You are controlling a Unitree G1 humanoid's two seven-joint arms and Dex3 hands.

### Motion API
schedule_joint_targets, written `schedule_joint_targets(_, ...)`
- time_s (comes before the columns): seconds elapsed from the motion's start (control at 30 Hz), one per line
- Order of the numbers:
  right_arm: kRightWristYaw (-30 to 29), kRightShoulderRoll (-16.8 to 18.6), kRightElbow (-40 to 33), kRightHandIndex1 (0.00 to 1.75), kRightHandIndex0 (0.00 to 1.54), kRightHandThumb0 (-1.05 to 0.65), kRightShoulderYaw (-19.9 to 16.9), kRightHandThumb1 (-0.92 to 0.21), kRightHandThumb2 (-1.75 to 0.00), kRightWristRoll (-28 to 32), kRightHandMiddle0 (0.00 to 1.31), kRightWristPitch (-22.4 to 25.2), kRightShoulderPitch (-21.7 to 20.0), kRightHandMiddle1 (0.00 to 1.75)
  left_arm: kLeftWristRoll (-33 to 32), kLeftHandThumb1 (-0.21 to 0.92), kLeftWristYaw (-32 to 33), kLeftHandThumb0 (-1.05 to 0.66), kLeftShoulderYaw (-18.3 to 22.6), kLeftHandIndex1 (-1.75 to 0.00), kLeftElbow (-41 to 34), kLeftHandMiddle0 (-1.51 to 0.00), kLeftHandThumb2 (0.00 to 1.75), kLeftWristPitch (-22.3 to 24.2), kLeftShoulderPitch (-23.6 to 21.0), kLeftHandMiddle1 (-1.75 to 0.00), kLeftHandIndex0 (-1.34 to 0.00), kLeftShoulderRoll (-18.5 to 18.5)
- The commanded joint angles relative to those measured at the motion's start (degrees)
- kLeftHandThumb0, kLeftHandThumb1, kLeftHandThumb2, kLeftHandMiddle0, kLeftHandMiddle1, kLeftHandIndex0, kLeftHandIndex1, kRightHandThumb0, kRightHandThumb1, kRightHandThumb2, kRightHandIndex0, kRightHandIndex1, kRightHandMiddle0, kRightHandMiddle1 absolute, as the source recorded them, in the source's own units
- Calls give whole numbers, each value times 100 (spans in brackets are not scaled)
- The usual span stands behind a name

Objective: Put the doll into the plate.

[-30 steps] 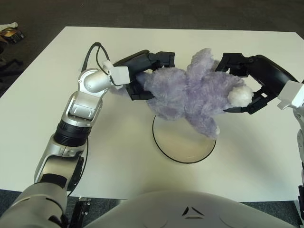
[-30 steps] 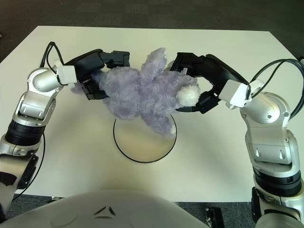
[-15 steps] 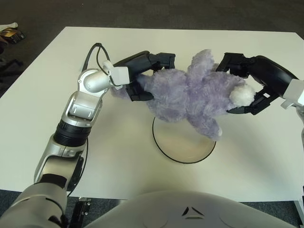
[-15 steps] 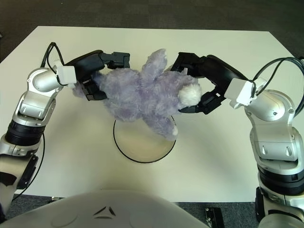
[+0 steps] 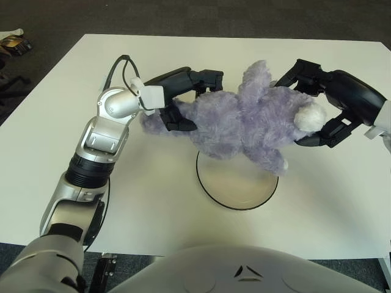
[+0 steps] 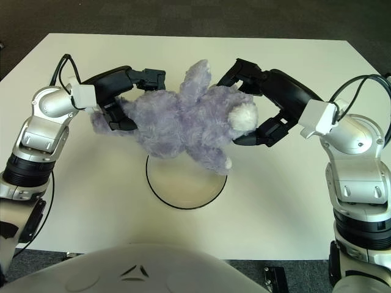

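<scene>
Black fingers point(image 6: 142, 78) of the left hand point(image 6: 119, 97) wrap around one end of the fuzzy purple doll point(image 6: 183, 125), and the right hand point(image 6: 269, 110) opens around the other end, by its white tail. The doll hangs sideways in the air between both hands, just above the far edge of the round plate point(image 6: 186, 186). The plate sits on the white table point(image 6: 275, 201).
</scene>
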Motion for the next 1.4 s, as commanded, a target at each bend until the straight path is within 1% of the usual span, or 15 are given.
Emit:
schedule_joint_targets(0.0,14,44,86,72,29,-68,-85,-30,-88,124,2,-258,81,115,-171,49,-106,-41,-12,-150,66,-34,92,-95,-102,-175,-63,-47)
schedule_joint_targets(0.07,26,37,139,70,29,-71,-104,-33,-85,146,2,-369,97,114,-189,53,-111,-42,-4,-150,94,-24,86,-104,-104,-175,-61,-44)
schedule_joint_targets(0.2,48,11,235,68,28,-72,-115,-35,-83,178,2,-525,111,114,-167,57,-96,-41,8,-149,99,-13,79,-122,-90,-175,-59,-40)
schedule_joint_targets(0.3,70,-32,239,67,27,-73,-113,-36,-82,203,2,-511,125,115,-128,60,-72,-41,10,-149,95,-5,76,-129,-78,-175,-58,-29)
schedule_joint_targets(0.33,74,-41,236,66,27,-73,-115,-36,-81,206,2,-502,129,115,-116,50,-64,-48,9,-150,92,-3,79,-131,-75,-172,-43,-27)
schedule_joint_targets(0.37,65,-32,234,66,27,-73,-120,-36,-81,208,2,-491,137,115,-96,46,-51,-50,11,-151,100,-2,82,-150,-71,-170,-38,-25)
schedule_joint_targets(0.4,61,-24,231,66,27,-72,-129,-36,-81,211,3,-485,145,115,-82,39,-40,-53,11,-151,103,-2,86,-162,-68,-165,-29,-25)
schedule_joint_targets(0.47,47,-3,227,66,28,-71,-141,-36,-81,218,3,-476,156,115,-64,31,-27,-56,12,-150,119,-1,91,-193,-64,-159,-20,-27)
schedule_joint_targets(0.53,46,2,222,66,29,-71,-146,-36,-82,221,4,-467,164,115,-57,29,-23,-57,14,-149,139,0,93,-220,-61,-155,-16,-29)
schedule_joint_targets(0.7,77,-24,218,66,29,-70,-157,-35,-82,234,5,-449,170,115,-59,26,-47,-58,3,-147,210,0,95,-297,-72,-151,-14,-25)
schedule_joint_targets(0.93,94,-84,210,64,29,-74,-161,-39,-80,235,4,-429,173,115,-64,25,-62,-59,-1,-145,278,0,95,-381,-77,-150,-14,-21)
schedule_joint_targets(1.0,122,-118,198,64,29,-75,-177,-39,-79,278,4,-357,174,115,-54,25,-58,-60,1,-143,303,0,95,-412,-71,-148,-13,-15)
schedule_joint_targets(1.07,161,-144,155,65,29,-73,-210,-38,-79,436,5,-115,158,115,-50,25,-60,-60,5,-140,325,0,94,-423,-72,-145,-11,-7)
schedule_joint_targets(1.17,169,-152,105,67,30,-69,-247,-35,-82,598,7,110,143,115,-45,24,-58,-58,7,-138,351,0,94,-440,-77,-143,-9,-3)
schedule_joint_targets(1.37,142,-194,15,73,31,-66,-319,-30,-87,767,9,366,129,115,-18,24,-22,-59,14,-137,414,0,95,-529,-73,-141,-9,-16)
